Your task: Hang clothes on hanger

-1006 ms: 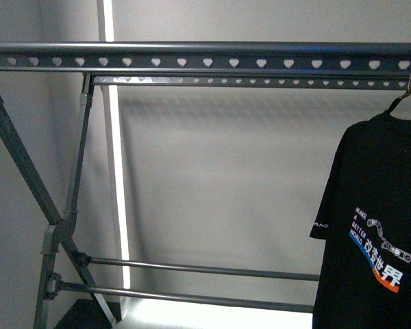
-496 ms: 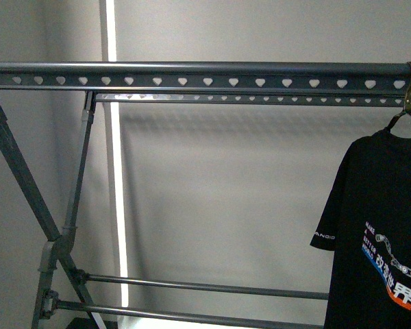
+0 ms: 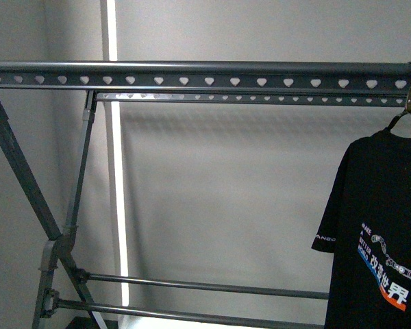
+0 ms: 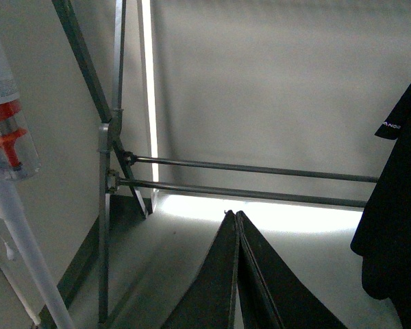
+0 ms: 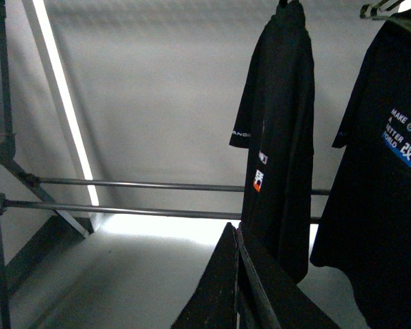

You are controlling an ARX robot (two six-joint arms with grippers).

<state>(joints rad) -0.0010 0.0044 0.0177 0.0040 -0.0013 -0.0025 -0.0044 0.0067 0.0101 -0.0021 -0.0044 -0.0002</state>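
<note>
The grey metal rack [image 3: 205, 72] spans the front view, its top rail punched with heart-shaped holes. A black printed T-shirt [image 3: 380, 233] hangs from a hook on a small hanger [image 3: 407, 113] at the rail's right end. The right wrist view shows two black T-shirts hanging, one edge-on [image 5: 277, 137] and one at the frame edge [image 5: 383, 171]. My left gripper [image 4: 234, 214] is shut and empty, pointing at the lower bars [image 4: 246, 168]; the shirt's sleeve [image 4: 397, 205] is off to one side. My right gripper [image 5: 234, 226] is shut and empty, just in front of the edge-on shirt.
A slanted rack leg [image 3: 27, 185] and two thin lower bars [image 3: 205, 286] cross the left and bottom. A bright vertical light strip [image 3: 116, 171] runs down the grey wall. A white pole with red bands [image 4: 7, 144] stands beside the left arm.
The front view has shifted slightly: the rack's rail sits a little lower than a second ago and the shirt shows a bit further right and lower.
</note>
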